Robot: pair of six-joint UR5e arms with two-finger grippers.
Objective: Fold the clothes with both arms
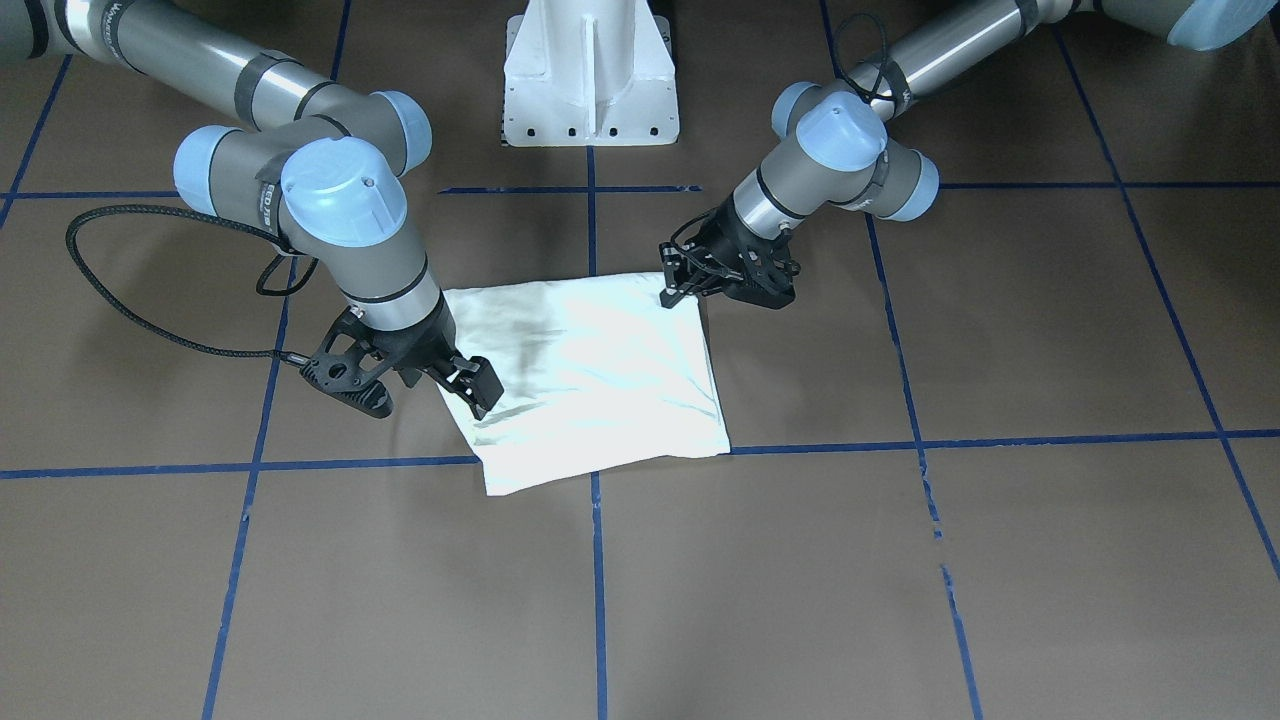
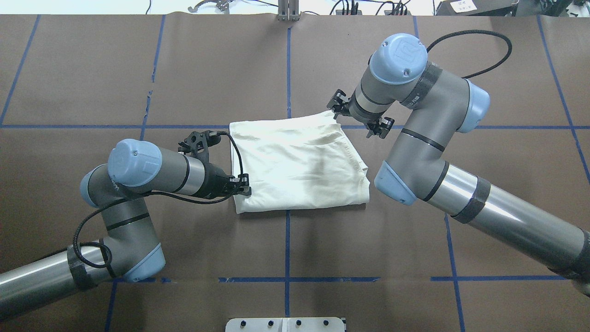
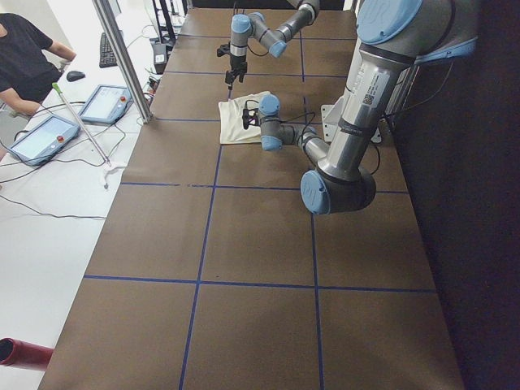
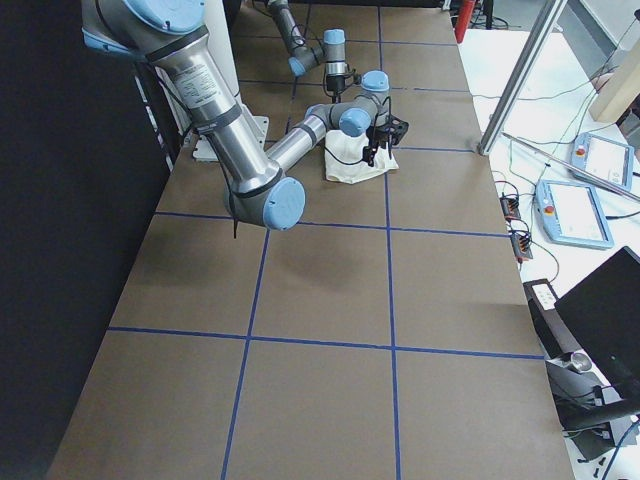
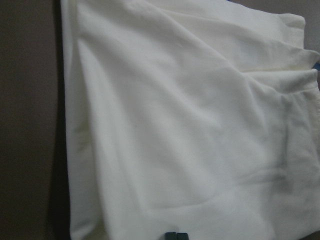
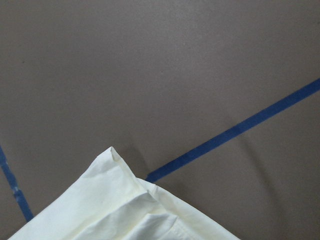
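Read all clock positions from the overhead view, with 12 o'clock pointing away from the robot.

1. Locate the shirt [image 2: 299, 166] at the centre of the table [image 2: 415, 221]: flat, folded to a compact, roughly square packet, plain cream side up, no graphic showing. Note the stacked layer edges along the 9 o'clock side.

2. Find the left gripper [image 2: 243, 185] at the packet's 8 o'clock corner, right at the cloth edge. Check the left wrist view: fingertips [image 5: 170, 235] pressed together, jaws closed. Do not assume cloth between them; impossible to confirm from these views.

3. Find the right gripper [image 1: 478, 388] over the packet's right edge, near the 1 o'clock corner, pointing down. Record its jaw state as open: no fingers in the right wrist view, but jaws seen apart elsewhere. In that view, note the corner tip, slightly upturned, beside a blue tape line [image 6: 235, 131].

4. Judge the step as late: main folds apparently done, with only a last half fold or a tidy-and-release left.

5. For a further fold, expect to need both grippers on one shared edge rather than on diagonal corners. Pinch all layers, lift evenly, carry across and lay down without dragging the packet. For release, open and rise straight up to avoid snagging the top layer.
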